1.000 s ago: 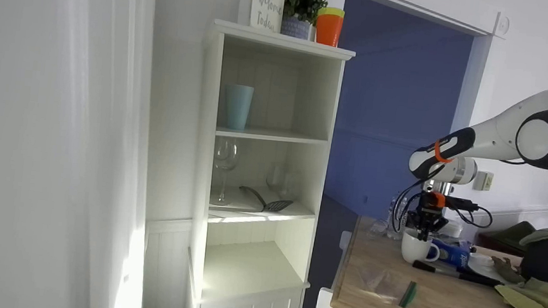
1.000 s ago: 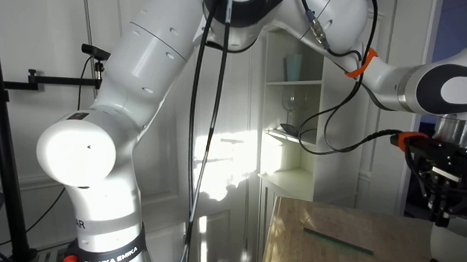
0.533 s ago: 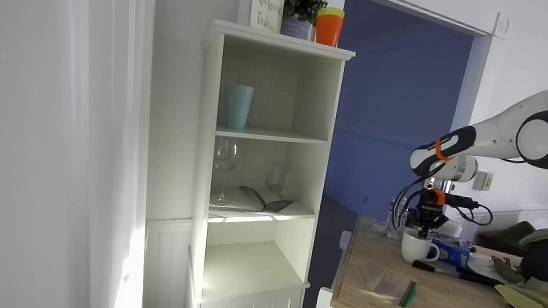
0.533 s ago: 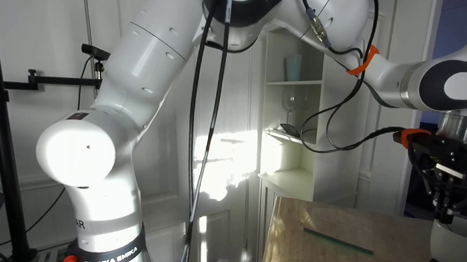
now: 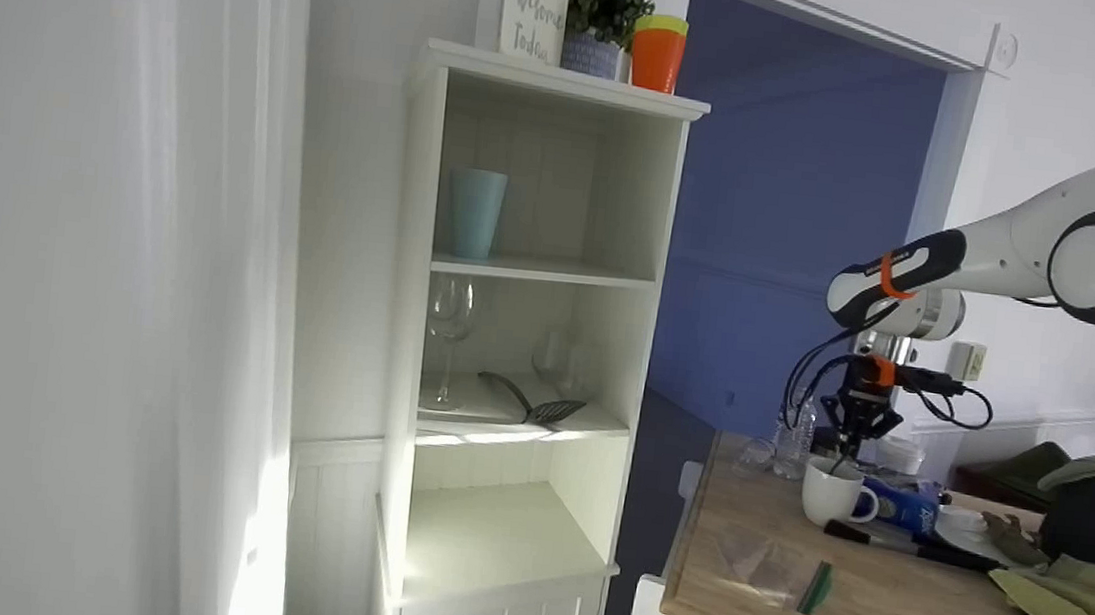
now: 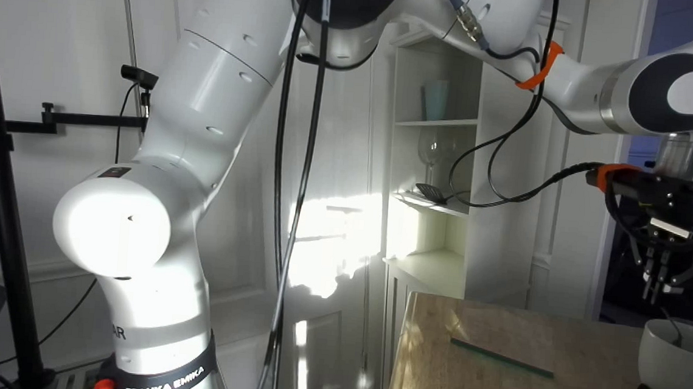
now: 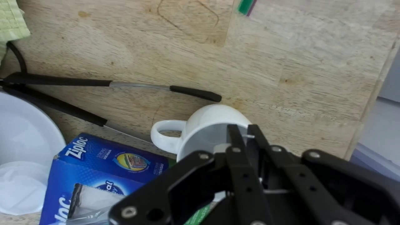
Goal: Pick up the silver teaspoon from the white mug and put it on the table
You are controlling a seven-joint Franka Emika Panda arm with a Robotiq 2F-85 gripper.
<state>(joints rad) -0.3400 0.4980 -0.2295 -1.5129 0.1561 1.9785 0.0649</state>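
Pale, grained wood forms the table, where a glossy, round-bellied mug stands. Over it the gripper pinches a thin metal spoon between nearly meeting fingertips, its lower end slanting inside the mug. In an exterior view, a printed blue box sits just right, a crinkled clear bag near.

The arm rides higher now, its gripper up clear of the white mug, and the teaspoon, barely seen before, shows slanting from the mug toward the gripper.
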